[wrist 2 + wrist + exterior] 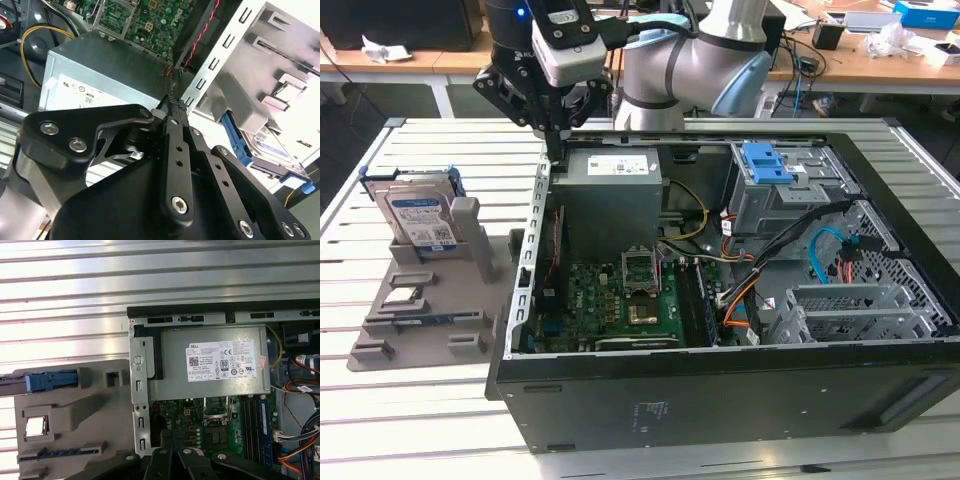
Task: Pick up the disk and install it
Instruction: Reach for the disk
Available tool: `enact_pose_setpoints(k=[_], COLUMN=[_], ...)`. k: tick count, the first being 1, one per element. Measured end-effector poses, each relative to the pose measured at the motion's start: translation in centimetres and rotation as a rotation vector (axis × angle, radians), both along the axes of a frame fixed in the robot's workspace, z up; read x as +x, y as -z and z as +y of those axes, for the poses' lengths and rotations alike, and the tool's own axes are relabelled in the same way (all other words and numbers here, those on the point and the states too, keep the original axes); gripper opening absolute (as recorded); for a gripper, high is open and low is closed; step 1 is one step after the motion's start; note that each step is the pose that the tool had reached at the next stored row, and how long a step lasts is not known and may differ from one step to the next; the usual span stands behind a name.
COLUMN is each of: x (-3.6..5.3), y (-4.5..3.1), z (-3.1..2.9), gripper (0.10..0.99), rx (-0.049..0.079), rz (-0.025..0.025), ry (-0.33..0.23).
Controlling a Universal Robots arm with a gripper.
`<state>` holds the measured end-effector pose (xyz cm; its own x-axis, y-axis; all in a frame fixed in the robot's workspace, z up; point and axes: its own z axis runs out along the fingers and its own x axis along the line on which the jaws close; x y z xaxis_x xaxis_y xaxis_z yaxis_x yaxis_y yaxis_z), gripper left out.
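Note:
The disk, a silver drive with a white-and-blue label in a blue bracket, stands upright in a grey holder on the slatted table, at the exterior view's left of the open computer case. My gripper hangs above the case's back left corner, to the right of the disk and apart from it. Its black fingers are pressed together with nothing between them. In the second wrist view the disk lies beyond the fingertips; in the first wrist view its blue edge shows beside the case wall.
A grey power supply box sits in the case directly under the gripper, with the green motherboard in front of it. A metal drive cage with a blue latch and loose cables fills the case's right side. Desks stand behind.

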<state>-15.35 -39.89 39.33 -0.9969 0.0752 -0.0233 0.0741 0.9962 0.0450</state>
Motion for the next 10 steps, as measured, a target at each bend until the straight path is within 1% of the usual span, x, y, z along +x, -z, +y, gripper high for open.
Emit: enact_pose_setpoints(k=[2,5,10], x=[-0.64,-1.37,-2.10], y=[0.00,0.00,0.00], z=[0.00,0.00,0.00], gripper=[0.106,0.106,0.106], rx=[0.000,0.000,0.000], rz=[0.0000,0.0000,-0.0001], ry=[0.000,0.000,0.000])
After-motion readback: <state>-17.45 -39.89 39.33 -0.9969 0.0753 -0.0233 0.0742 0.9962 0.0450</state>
